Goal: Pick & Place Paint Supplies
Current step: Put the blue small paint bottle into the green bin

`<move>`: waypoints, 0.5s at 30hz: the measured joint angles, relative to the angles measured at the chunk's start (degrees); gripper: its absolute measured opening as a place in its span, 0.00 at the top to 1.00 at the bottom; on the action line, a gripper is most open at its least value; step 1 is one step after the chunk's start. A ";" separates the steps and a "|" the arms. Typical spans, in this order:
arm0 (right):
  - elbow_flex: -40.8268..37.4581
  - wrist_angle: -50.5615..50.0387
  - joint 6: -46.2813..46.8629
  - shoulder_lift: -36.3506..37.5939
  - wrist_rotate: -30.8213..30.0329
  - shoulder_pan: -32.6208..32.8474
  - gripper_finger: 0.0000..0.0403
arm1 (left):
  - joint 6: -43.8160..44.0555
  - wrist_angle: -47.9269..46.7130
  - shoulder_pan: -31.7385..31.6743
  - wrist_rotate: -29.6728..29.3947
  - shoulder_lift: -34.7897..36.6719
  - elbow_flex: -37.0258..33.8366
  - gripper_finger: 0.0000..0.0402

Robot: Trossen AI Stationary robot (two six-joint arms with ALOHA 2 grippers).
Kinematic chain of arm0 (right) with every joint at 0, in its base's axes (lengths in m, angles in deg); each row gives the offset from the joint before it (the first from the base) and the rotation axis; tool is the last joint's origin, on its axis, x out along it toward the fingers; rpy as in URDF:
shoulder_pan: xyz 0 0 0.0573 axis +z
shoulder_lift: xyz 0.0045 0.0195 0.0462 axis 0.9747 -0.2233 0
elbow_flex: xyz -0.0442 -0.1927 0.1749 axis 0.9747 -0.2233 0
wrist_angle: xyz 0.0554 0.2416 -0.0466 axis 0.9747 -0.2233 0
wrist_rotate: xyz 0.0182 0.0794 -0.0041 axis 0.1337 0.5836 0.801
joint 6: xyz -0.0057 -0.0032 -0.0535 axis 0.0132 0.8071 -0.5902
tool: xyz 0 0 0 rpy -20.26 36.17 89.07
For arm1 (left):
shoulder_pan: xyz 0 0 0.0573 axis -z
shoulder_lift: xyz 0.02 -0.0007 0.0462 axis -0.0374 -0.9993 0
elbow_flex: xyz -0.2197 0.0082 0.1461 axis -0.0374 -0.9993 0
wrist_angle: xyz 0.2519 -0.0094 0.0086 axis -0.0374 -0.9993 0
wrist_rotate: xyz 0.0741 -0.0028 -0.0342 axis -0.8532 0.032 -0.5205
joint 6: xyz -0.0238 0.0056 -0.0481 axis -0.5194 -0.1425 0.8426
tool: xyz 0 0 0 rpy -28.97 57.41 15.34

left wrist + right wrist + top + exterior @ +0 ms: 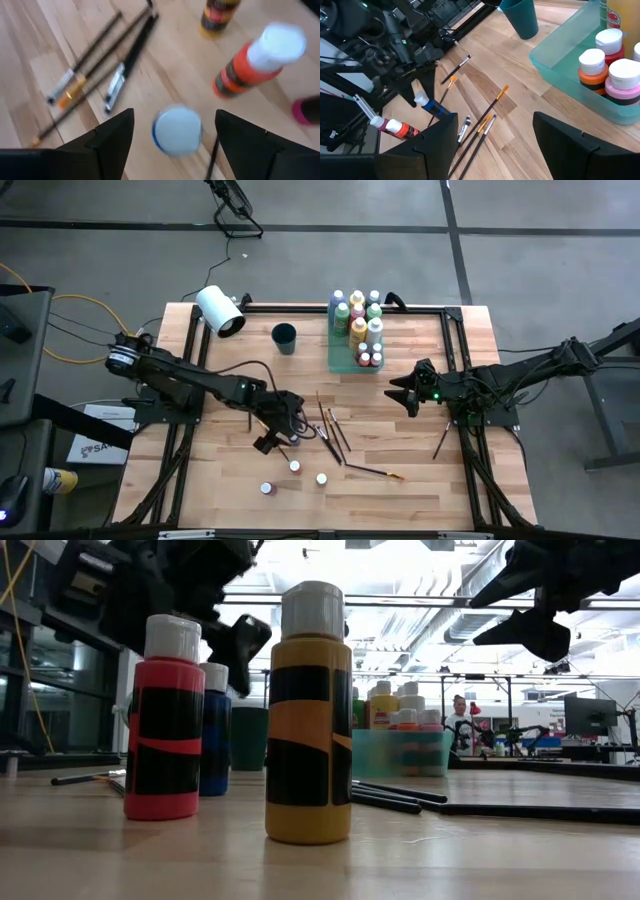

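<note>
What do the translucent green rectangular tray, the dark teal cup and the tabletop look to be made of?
The translucent green rectangular tray looks like glossy plastic: the wood shows faintly through its thin wall. The dark teal cup is probably plastic too, opaque with a smooth, even sheen, though that look leaves it open. The tabletop appears to be light wooden planks, with visible grain and seams and a smooth finish.

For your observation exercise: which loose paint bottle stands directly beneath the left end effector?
The blue bottle, between the open left end effector fingers; the red bottle stands aside.

Yellow bottle (pixel 309 720) up front, red bottle (pixel 165 725) & blue bottle (pixel 214 735) beside, brushes (pixel 398 797) behind on table (pixel 500 850).
</note>
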 joint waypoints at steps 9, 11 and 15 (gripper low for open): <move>0.00 -0.07 0.00 0.00 0.02 0.00 0.38 | 0.60 -0.06 0.00 0.04 -0.52 -0.07 0.53; 0.00 -0.21 0.00 0.01 0.02 0.00 0.38 | 0.63 -0.58 0.00 0.04 -0.52 -0.06 0.59; 0.00 -0.39 0.00 0.01 0.02 0.00 0.38 | 0.65 -0.51 0.00 0.00 -0.47 -0.01 0.70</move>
